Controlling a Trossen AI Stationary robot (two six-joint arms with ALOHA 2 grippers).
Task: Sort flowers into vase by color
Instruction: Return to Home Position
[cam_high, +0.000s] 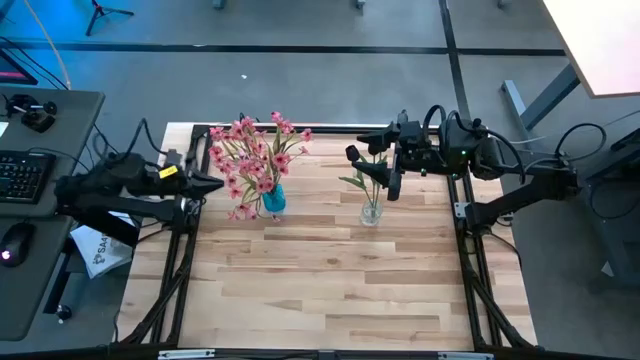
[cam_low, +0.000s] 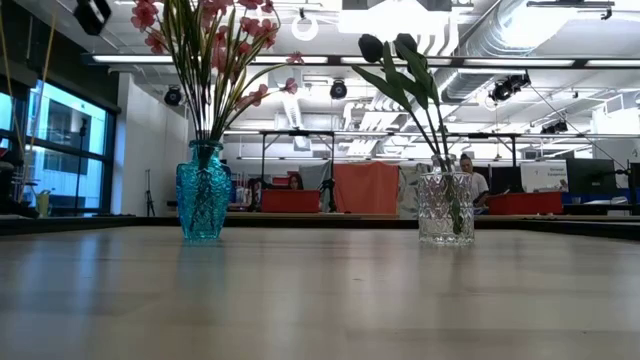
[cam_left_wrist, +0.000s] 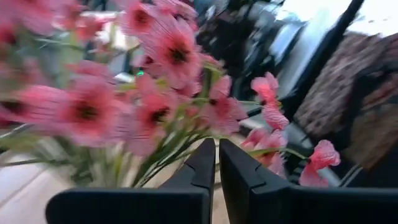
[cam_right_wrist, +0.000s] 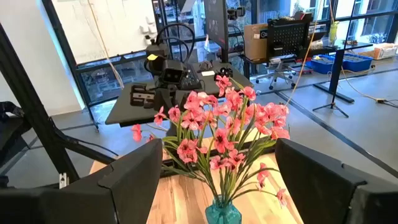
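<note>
Pink flowers (cam_high: 255, 160) stood upright in blue vase (cam_high: 273, 200), desk's (cam_high: 330, 290) back-left area. Left hand (cam_left_wrist: 217, 144) sat just beside blooms, toward left edge, clenched, empty; clear retreat likely leftward. Right hand (cam_right_wrist: 219, 146) released, near dark tulips (cam_low: 390, 50).

Desk (cam_high: 320, 290) is light wood planks, smooth with a soft satin sheen. Blue vase (cam_low: 203, 190) and clear vase (cam_low: 446, 208) both look like cut glass, glossy and faceted. Pink flowers (cam_right_wrist: 224, 134) have matt, cloth-looking petals. Left hand (cam_left_wrist: 217, 165) looks like smooth matt black plastic.
</note>
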